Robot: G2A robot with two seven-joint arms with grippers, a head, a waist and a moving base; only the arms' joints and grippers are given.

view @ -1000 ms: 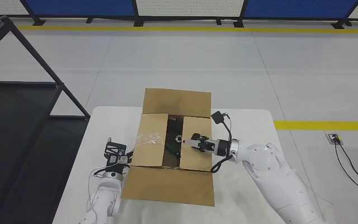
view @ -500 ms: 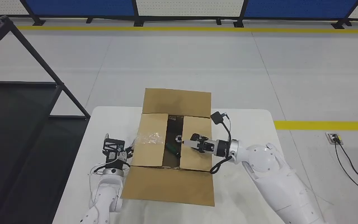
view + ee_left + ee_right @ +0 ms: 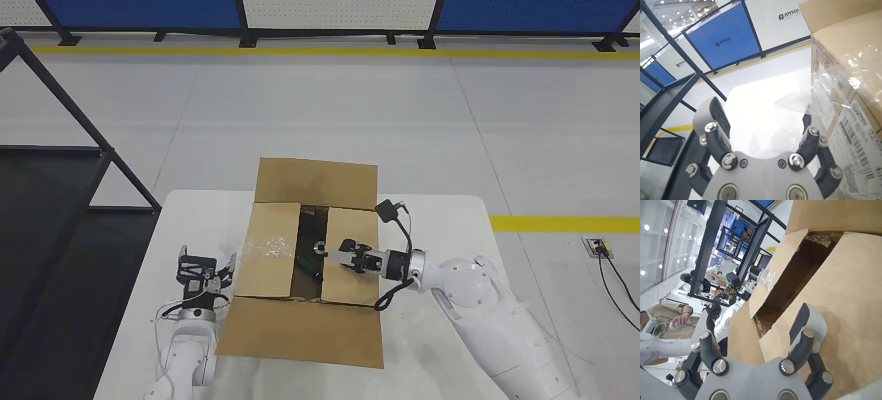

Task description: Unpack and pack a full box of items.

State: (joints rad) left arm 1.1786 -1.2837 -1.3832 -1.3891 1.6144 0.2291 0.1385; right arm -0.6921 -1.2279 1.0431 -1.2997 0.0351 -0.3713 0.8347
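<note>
In the foreground the left hand [image 3: 761, 110] is spread wide and empty above the white desk [image 3: 757, 91]. The cardboard box [image 3: 846, 55] stands just beside it, with loose clear tape [image 3: 817, 98] hanging off its wall. A black rack [image 3: 666, 94] stands in the background.

Brown cardboard box [image 3: 300, 335] on a white table [image 3: 440, 215]. The tape [image 3: 831, 91] on it is clear and glinting, and its label [image 3: 857, 144] is white with black barcodes. An item [image 3: 305, 266] inside is dark green. The left gripper [image 3: 761, 111] and right gripper [image 3: 756, 311] are silver-grey with black ribbed pads [image 3: 719, 115]. The floor [image 3: 300, 100] is pale grey with a yellow line [image 3: 560, 223].
</note>
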